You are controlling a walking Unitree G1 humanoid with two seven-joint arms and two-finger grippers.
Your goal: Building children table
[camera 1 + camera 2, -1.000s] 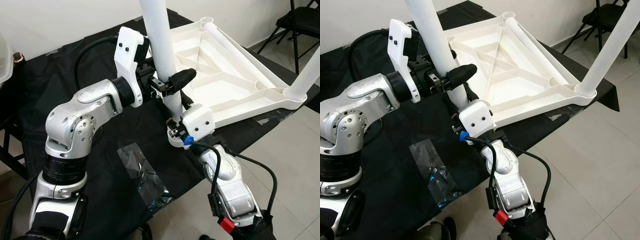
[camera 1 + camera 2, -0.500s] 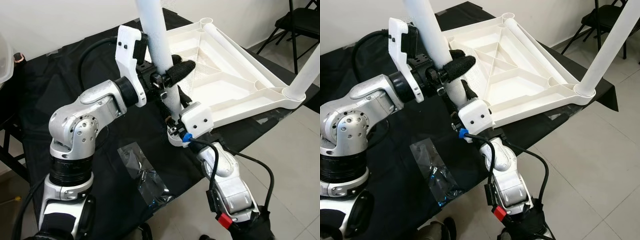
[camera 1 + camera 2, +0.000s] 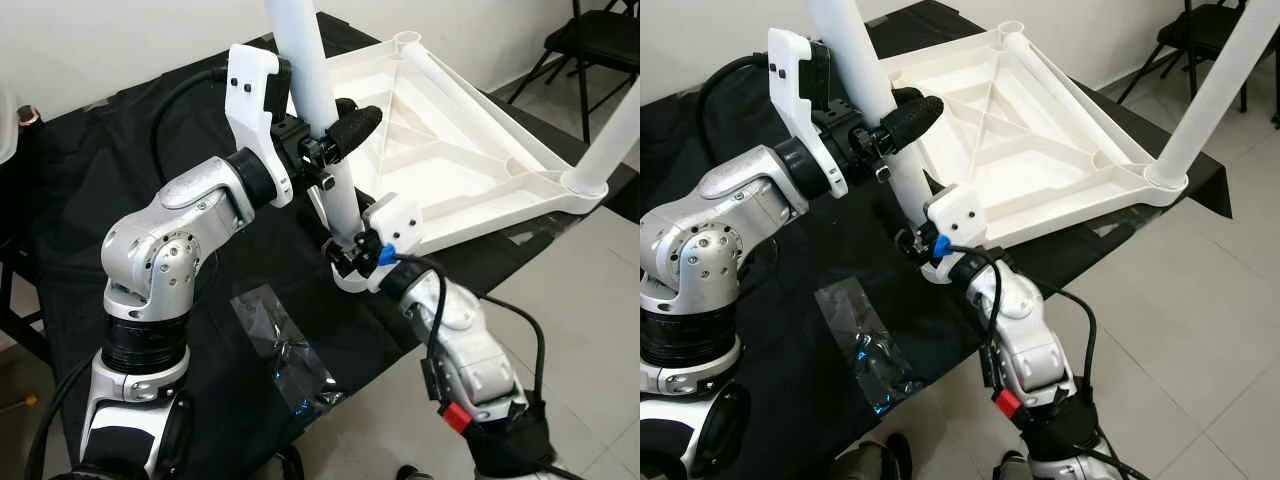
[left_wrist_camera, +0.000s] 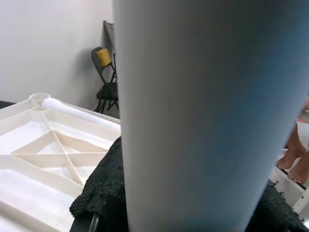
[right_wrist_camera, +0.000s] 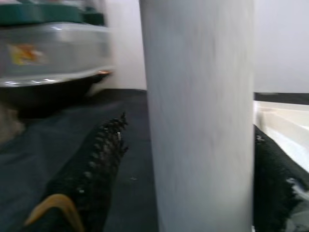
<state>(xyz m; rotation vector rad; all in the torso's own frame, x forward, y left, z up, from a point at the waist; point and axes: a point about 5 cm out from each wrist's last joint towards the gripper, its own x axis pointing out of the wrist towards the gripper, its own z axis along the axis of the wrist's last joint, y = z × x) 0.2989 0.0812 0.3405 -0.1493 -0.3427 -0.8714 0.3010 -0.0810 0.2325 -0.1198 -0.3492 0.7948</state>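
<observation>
An upturned white plastic children's table top [image 3: 470, 165] with ribbed underside lies on a desk covered in black cloth [image 3: 120, 160], its near corner hanging past the desk's edge. A round white plastic table leg [image 3: 318, 120] stands up from the top's near-left corner socket, leaning slightly, and rises out of the frame.

The left gripper [image 3: 325, 145] reaches in from the robot's left and has the leg partway up — its jaws are closed around the tube, one black textured finger [image 3: 352, 124] showing across the front of it. In the left wrist view the leg stands close before the camera with a black finger pad [image 4: 104, 186] pressed to its side.

The right gripper [image 3: 350, 255] comes up from below and reaches around the same leg low down, just above the socket; its jaws are open around the tube, and the right wrist view has a black finger [image 5: 91, 169] on each side of the white tube, the left one clear of it.

A second white table leg [image 3: 612, 150] is seated in the top's near-right corner, angled up and away. A clear plastic bag [image 3: 285, 350] lies on the cloth near the desk's front edge. A black folding chair [image 3: 590, 45] stands on the tiled floor [image 3: 590, 300] behind — bare feet of a person [image 4: 295, 162] show in the left wrist view.
</observation>
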